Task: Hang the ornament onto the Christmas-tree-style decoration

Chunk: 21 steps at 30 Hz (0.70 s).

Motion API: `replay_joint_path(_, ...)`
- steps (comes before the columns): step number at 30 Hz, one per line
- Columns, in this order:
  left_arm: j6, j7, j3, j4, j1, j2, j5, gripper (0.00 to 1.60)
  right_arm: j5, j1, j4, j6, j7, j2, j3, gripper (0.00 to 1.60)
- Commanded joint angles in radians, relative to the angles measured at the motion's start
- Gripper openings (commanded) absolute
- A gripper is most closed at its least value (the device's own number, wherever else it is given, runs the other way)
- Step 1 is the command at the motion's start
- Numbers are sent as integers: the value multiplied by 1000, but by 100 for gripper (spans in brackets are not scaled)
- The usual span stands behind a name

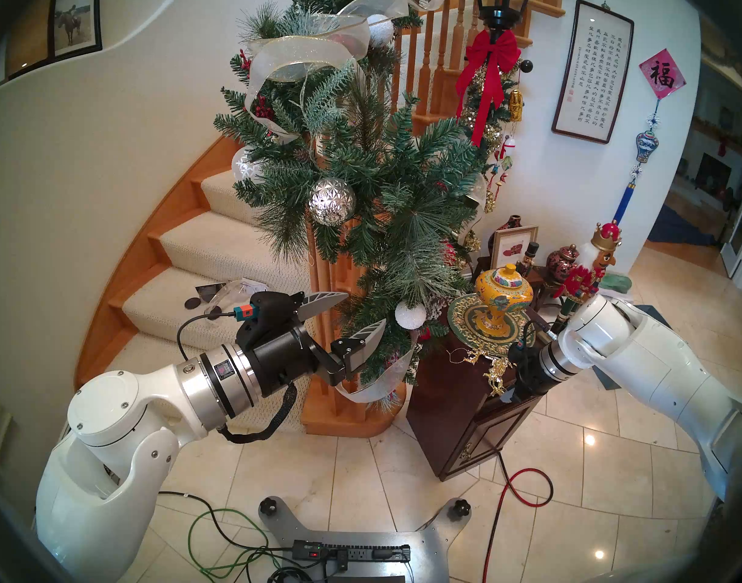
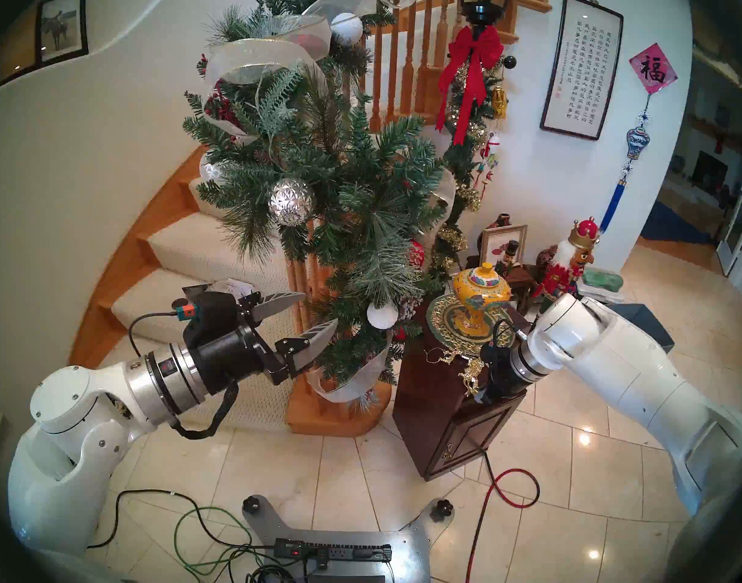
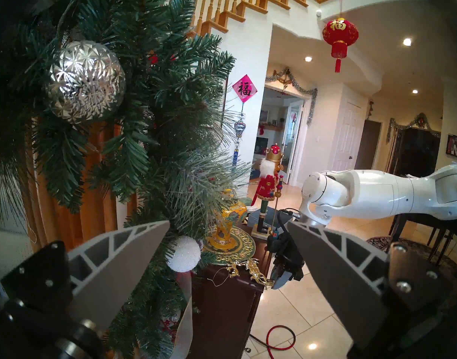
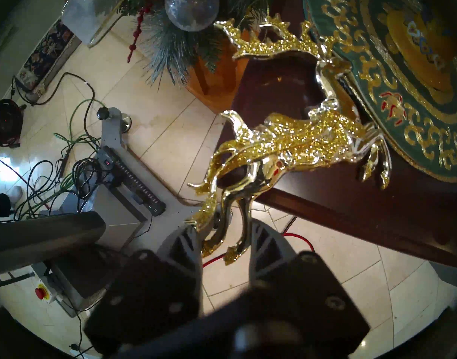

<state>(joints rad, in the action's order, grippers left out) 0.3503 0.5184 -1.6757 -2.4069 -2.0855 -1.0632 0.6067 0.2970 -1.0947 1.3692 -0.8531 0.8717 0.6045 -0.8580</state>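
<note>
1. The gold reindeer chain lies on the dark cabinet, its long axis running from top center toward bottom center of the right wrist view, its lower end overhanging the edge.
2. The right claw is pinched on that overhanging end.
3. The pine garland rises to the upper left of the chain in the head view.
4. The left claw stands spread apart and empty beside the garland; the right arm is farther from it.
</note>
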Motion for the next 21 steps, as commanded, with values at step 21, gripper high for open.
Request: replay_joint_path(21, -1, 0, -1, -6, 1, 0, 0, 160, 47, -43, 119, 20, -29, -67, -38, 0)
